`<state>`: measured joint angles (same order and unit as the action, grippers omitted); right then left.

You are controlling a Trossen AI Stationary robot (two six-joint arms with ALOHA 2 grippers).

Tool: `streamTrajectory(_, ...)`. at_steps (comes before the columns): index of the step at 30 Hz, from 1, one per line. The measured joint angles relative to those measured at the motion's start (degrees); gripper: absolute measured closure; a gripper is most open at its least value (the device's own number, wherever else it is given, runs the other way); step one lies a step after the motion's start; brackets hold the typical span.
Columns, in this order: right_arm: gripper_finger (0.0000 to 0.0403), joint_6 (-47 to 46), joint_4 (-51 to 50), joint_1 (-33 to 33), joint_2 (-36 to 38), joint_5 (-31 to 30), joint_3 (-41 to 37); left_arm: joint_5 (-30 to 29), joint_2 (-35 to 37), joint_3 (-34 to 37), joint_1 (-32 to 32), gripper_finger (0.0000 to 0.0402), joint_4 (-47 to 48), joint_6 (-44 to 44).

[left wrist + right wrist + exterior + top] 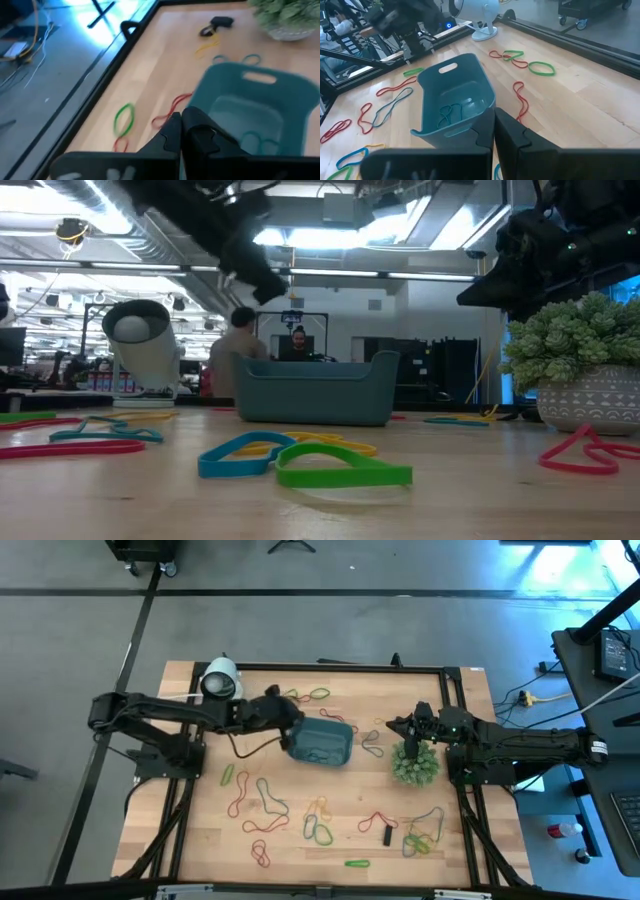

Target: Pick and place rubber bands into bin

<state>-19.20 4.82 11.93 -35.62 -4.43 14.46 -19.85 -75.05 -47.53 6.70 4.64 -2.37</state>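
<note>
The teal bin sits mid-table, holding a few bands. Coloured rubber bands lie scattered around it.

No text, label, brand or number can be read anywhere — not on table, bin, arms, or room beyond.

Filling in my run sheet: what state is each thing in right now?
left gripper: shut, empty, beside the bin.
right gripper: shut, empty, next to the plant.
bin: upright, blue bands inside.
rubber bands: mostly loose on the table.
plant: upright in its pot.
white dome: standing at the table's far edge.
</note>
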Motion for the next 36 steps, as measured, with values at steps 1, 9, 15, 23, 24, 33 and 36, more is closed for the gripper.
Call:
streamTrajectory(1,0.0388,0.0,0.01,0.0,0.0,0.0,0.0,0.02,-1.6,-1.49,-0.53,0.0399,0.02,-0.55)
streamTrajectory(9,0.0388,-0.02,-0.44,0.0,0.0,0.02,0.02,3.68,-14.89,-10.58,-2.46,0.0399,0.64,-1.45)
streamTrajectory(15,0.0388,-0.02,-0.69,-0.14,0.0,0.0,0.02,6.98,-22.96,-15.48,-2.89,0.0399,1.73,-1.45)
streamTrajectory(23,0.0388,-0.13,-2.12,-0.18,0.0,0.01,0.02,9.17,-29.69,-17.0,-2.87,0.0398,1.95,-1.36)
streamTrajectory(24,0.0388,-0.15,-2.28,-0.18,0.0,0.01,0.02,9.13,-30.34,-16.96,-2.87,0.0398,2.53,-0.72)
streamTrajectory(33,0.0388,-0.25,-2.66,-0.18,0.0,0.02,0.02,11.12,-32.98,-16.91,-2.91,0.0388,5.25,1.91)
streamTrajectory(36,0.0388,-0.25,-2.65,-0.18,0.0,0.02,0.02,11.18,-32.89,-16.94,-2.91,0.0367,6.92,2.53)
